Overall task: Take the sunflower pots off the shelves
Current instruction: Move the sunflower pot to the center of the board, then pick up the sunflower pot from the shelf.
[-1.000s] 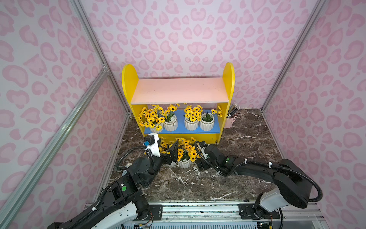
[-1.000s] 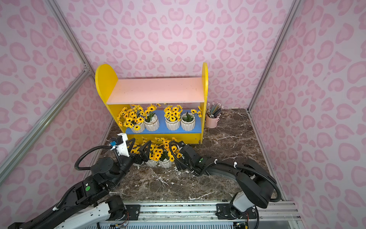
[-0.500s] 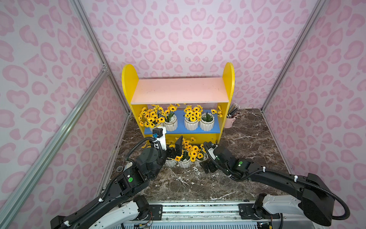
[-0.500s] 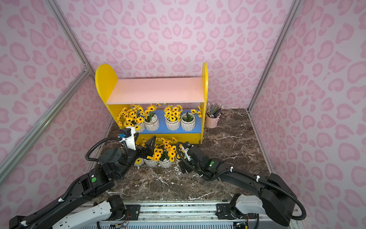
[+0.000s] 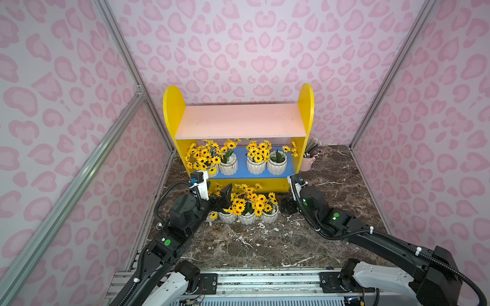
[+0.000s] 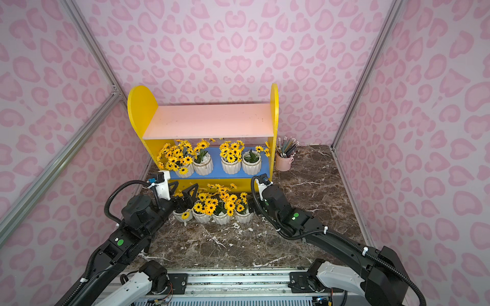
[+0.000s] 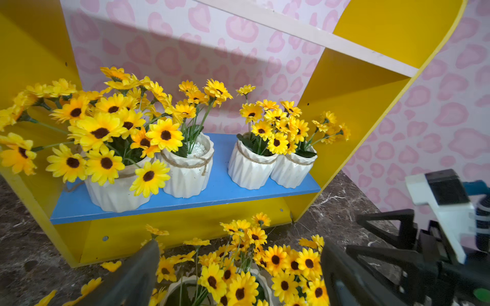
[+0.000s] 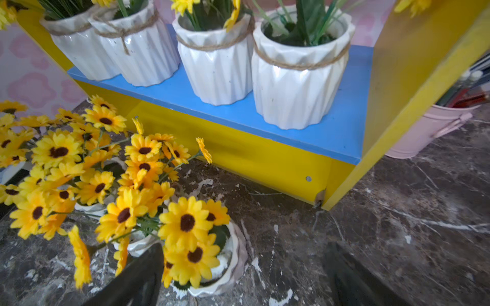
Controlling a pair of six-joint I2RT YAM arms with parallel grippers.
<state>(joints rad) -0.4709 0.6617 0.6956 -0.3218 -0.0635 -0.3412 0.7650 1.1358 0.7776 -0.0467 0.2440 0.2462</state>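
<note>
- Four sunflower pots (image 7: 188, 172) on the blue lower board (image 7: 225, 185); four more on the marble floor (image 5: 265, 246) just in front.
- Left gripper (image 6: 184, 196): jaws wide, empty, at the floor group. Right gripper (image 8: 245, 254): wide, empty, beside it.
- Pots look rigid, glazed, slick, chippable; blooms (image 7: 164, 135) floppy, tangled.
- Pinch ribbed body under the twine (image 8: 299, 65), not stems.

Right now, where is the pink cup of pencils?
In both top views the pink cup of pencils stands on the marble tabletop, just outside the shelf unit's right yellow side panel, near the back wall.
</note>
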